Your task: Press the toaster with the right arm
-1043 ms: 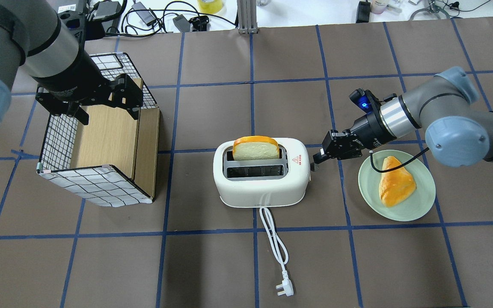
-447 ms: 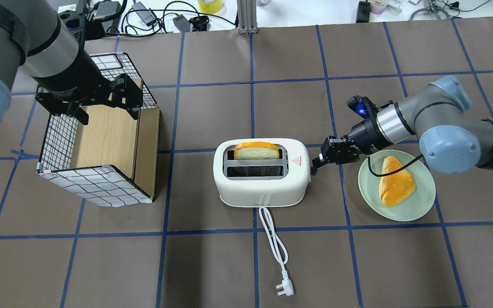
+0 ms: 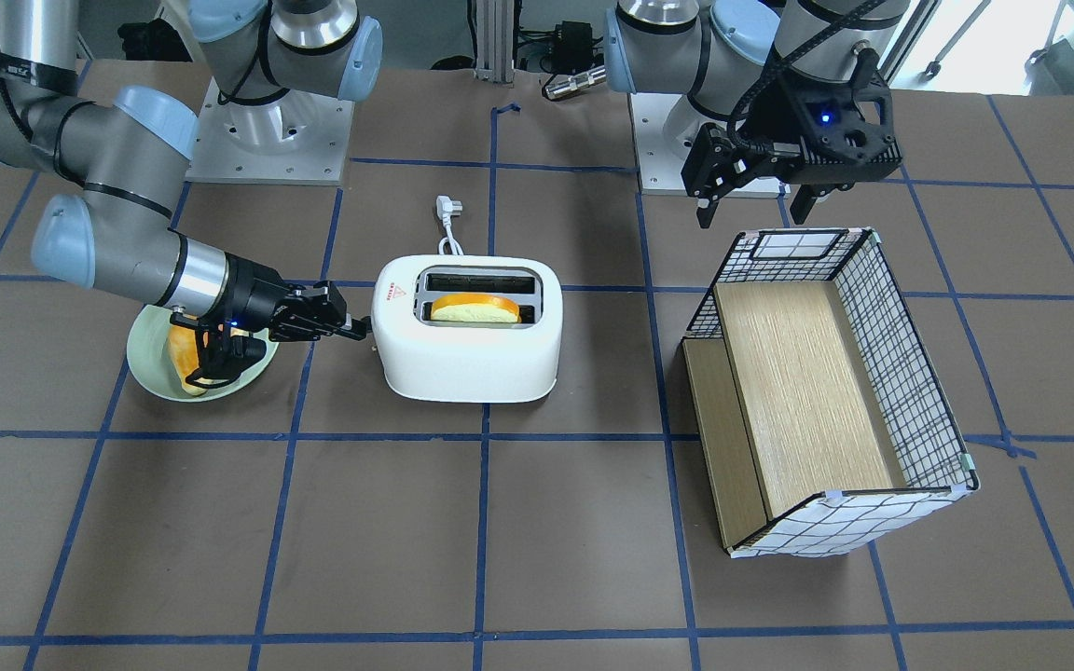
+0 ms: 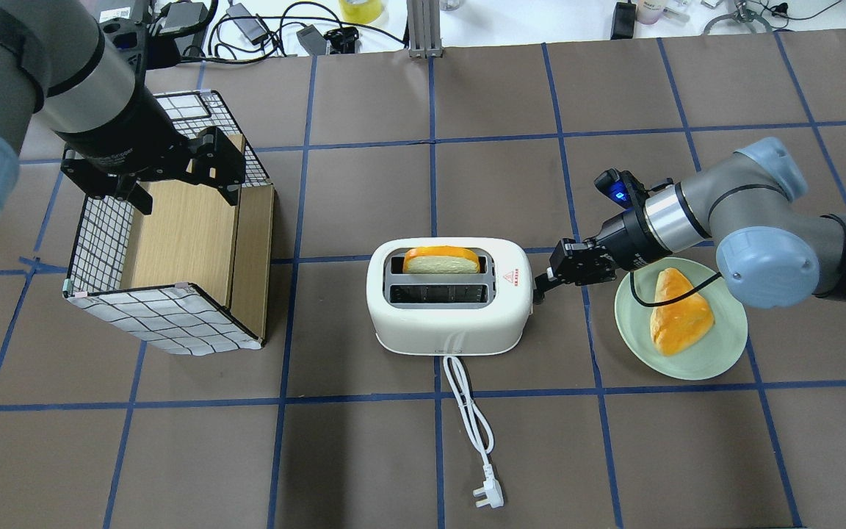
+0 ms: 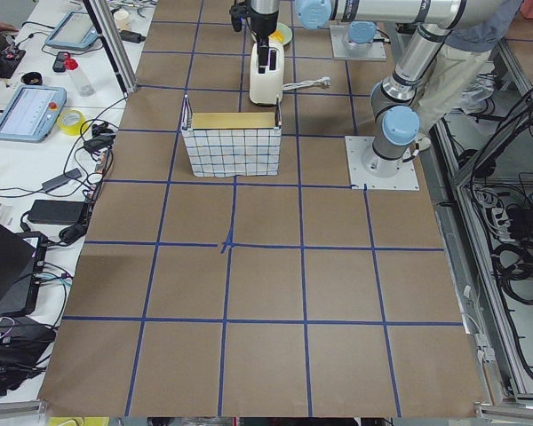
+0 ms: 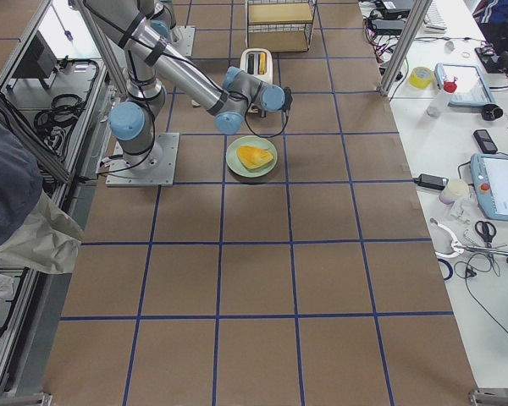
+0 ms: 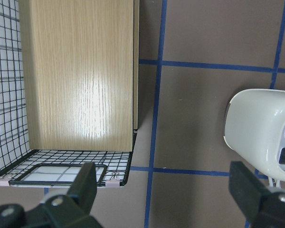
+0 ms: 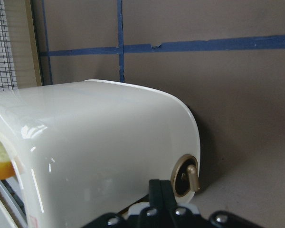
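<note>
Right gripper (image 4: 539,289) at the end of the toaster (image 4: 445,308), its fingers pressed together.

From my console, the white toaster stands mid-table with its cord (image 4: 471,411) trailing toward the robot's side of the table. The right arm (image 4: 695,213) reaches in low from beside the green plate (image 4: 687,371), which holds a piece of bread (image 4: 680,312). In the wrist view the tips are just beside a brass knob (image 8: 186,180) on that end face, though I cannot tell whether they touch the lever. A bread slice (image 4: 441,258) sits low in the slot farther from the robot. The left gripper (image 3: 751,200) hangs spread wide over the edge of the wire basket (image 4: 173,242), well apart from the toaster.
</note>
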`<state>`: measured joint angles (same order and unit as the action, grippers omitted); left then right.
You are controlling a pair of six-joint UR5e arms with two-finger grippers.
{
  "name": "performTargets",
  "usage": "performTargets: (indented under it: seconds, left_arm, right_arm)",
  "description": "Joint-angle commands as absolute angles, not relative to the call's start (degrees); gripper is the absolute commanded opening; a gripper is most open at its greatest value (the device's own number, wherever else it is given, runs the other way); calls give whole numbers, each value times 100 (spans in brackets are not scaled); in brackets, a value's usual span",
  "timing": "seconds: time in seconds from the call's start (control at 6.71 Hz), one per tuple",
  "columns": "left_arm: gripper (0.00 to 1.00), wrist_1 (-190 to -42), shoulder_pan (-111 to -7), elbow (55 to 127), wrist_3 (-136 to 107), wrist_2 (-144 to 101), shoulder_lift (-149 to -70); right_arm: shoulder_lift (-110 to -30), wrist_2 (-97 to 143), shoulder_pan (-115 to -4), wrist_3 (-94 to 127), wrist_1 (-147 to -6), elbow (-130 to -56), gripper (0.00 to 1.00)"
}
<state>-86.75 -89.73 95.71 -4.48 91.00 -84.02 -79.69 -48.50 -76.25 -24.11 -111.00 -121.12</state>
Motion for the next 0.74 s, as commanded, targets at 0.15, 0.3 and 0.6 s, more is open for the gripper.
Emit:
performTargets:
  seconds: [0.15,0.3,0.6]
  left_arm:
    - [100,-8675,-8974,9571,-448,9105,-8402]
    - [100,-8675,-8974,9571,-448,9105,-8402]
    - [100,-8675,-8974,9571,-448,9105,-8402]
  right_arm:
    - [-8418,-5043,-7681,-1821,-10482,-11526,0]
    - [-8620,-5523,-7699,-1637,-9798,-10940,0]
    - [-8727,-6568,-7751,-1277,-8811,-9666,0]
